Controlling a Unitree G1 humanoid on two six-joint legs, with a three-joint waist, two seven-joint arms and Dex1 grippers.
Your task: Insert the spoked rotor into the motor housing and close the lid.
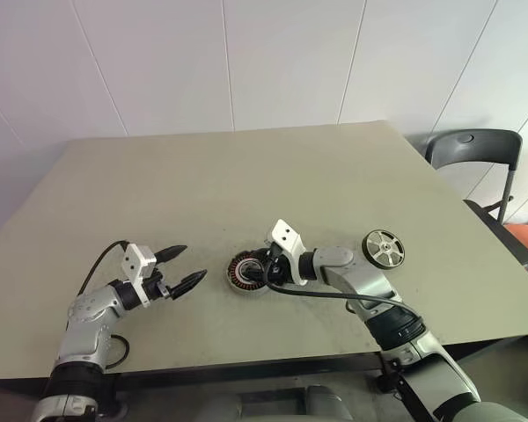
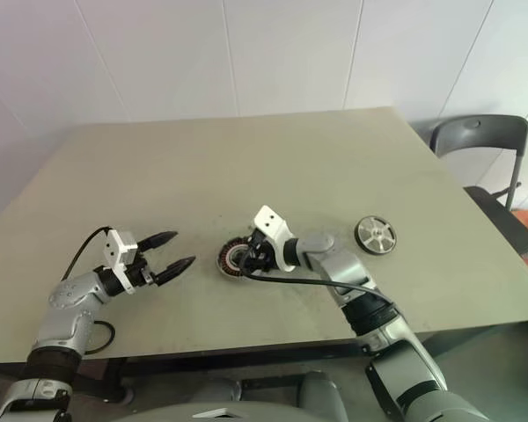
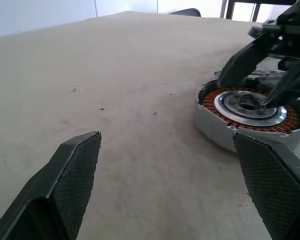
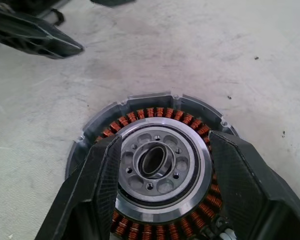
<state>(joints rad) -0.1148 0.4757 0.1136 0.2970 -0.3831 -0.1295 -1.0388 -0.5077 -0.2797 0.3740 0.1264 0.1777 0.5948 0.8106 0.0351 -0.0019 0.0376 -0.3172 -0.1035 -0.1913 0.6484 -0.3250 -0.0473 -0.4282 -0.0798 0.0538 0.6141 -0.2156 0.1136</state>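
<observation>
The table (image 1: 246,176) holds the motor housing (image 4: 155,170) in front of the robot, with a round piece inside. The right gripper (image 4: 160,170) is spread open over it, grasping nothing. The spoked rotor, off to the right, looks hard, heavy and slippery; its ribbed edge is best to grab. The left gripper (image 1: 178,268) is wide open nearby.

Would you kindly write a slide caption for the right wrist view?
Right hand open astride the silver hub seated inside the copper-wound motor housing.
</observation>
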